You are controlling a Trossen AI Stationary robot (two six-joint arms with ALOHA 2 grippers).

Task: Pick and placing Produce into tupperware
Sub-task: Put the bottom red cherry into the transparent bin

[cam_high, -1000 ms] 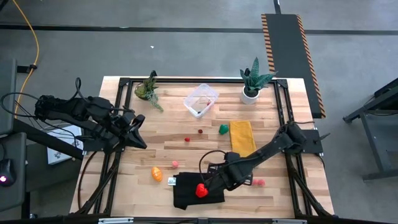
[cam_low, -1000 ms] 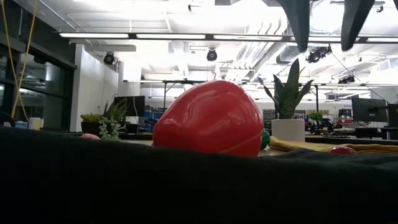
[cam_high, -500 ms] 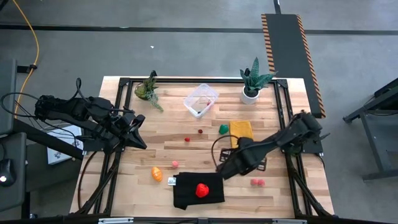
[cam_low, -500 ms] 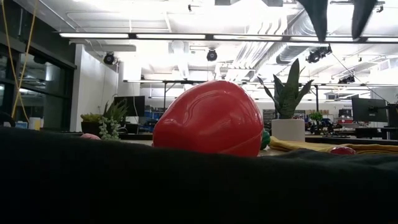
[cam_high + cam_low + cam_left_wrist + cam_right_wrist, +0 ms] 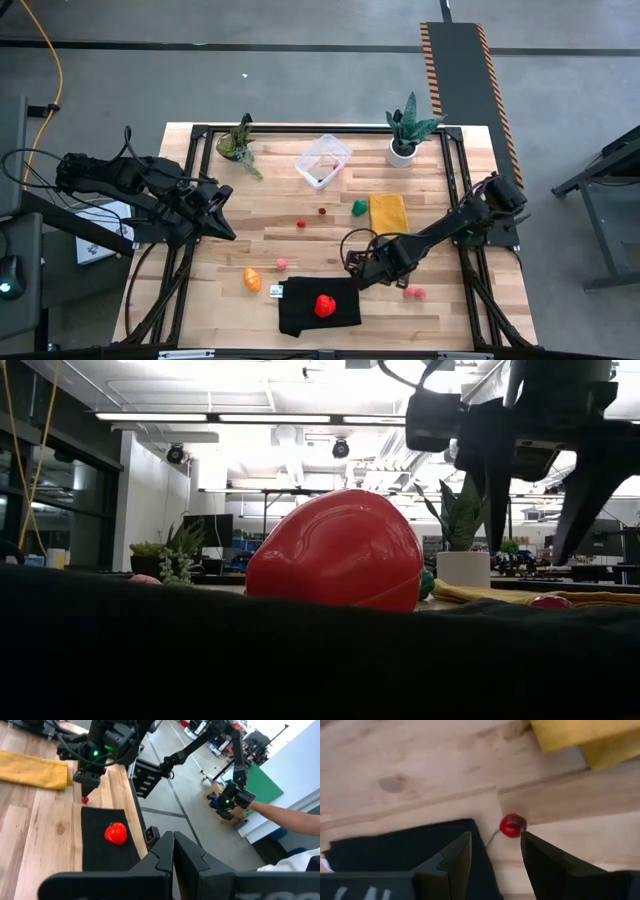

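Observation:
My right gripper [image 5: 355, 270] [image 5: 495, 837] points down, open, just past the far right corner of a black cloth [image 5: 300, 312]. A tiny red berry [image 5: 513, 825] lies on the wood below it, between the fingertips and close to one of them, untouched. A red strawberry-like piece [image 5: 324, 305] [image 5: 335, 550] rests on the cloth. The clear tupperware [image 5: 323, 160] stands at the far middle. An orange piece [image 5: 252, 279], a green piece [image 5: 359, 207] and small berries [image 5: 301, 224] lie on the wood. My left gripper [image 5: 222, 215] [image 5: 172, 857] hangs shut over the left side.
A yellow cloth [image 5: 389, 220] lies right of the middle. Two potted plants [image 5: 237, 145] [image 5: 404, 130] flank the tupperware at the far edge. Two more red berries [image 5: 414, 293] lie right of the black cloth. A person's arm [image 5: 285, 815] shows beyond the table.
My right gripper has shifted a little near the cloth's far right corner and come down close to the wood over the tiny berry. Its fingers have kept the same gap.

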